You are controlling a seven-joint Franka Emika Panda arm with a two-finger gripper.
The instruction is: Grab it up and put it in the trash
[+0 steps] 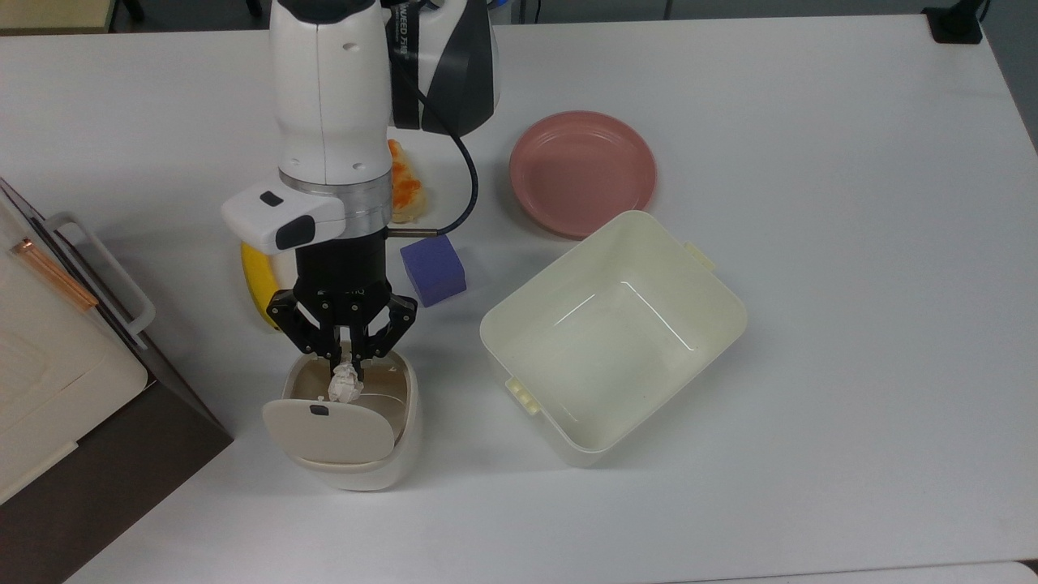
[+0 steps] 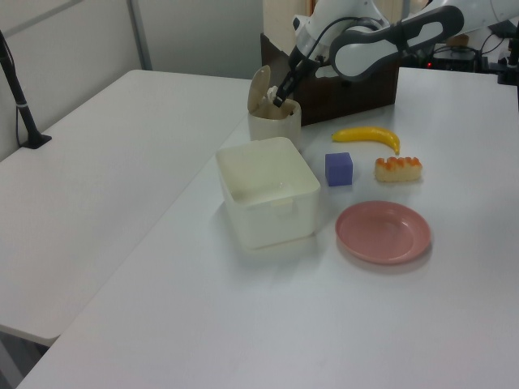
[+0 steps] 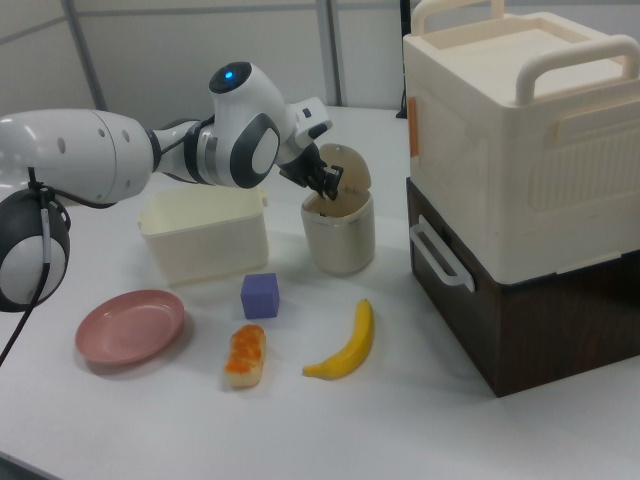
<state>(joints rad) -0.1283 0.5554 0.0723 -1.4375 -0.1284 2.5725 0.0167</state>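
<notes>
- While the black two-finger gripper (image 1: 347,367) hangs over the small cream-white rounded bin (image 1: 381,466), its fingers are clamped on the small crumpled off-white paper wad (image 1: 345,388), which sits just above the bin's beige inside.
- Behind the gripper in the top view, a yellow banana (image 1: 258,280) is partly covered by the arm, and an orange-topped bread roll (image 1: 408,192) is partly covered.
- A purple cube (image 1: 434,270) rests just beside the gripper on the white surface (image 1: 811,243).
- A large cream rectangular tub (image 1: 614,334) and a pink round plate (image 1: 582,173) lie to the top view's right.
- Letters on the arm's dark joint are cut off and unreadable.
- In the right view, a cream box with handles (image 3: 525,140) stands on a dark brown base (image 3: 540,320).
</notes>
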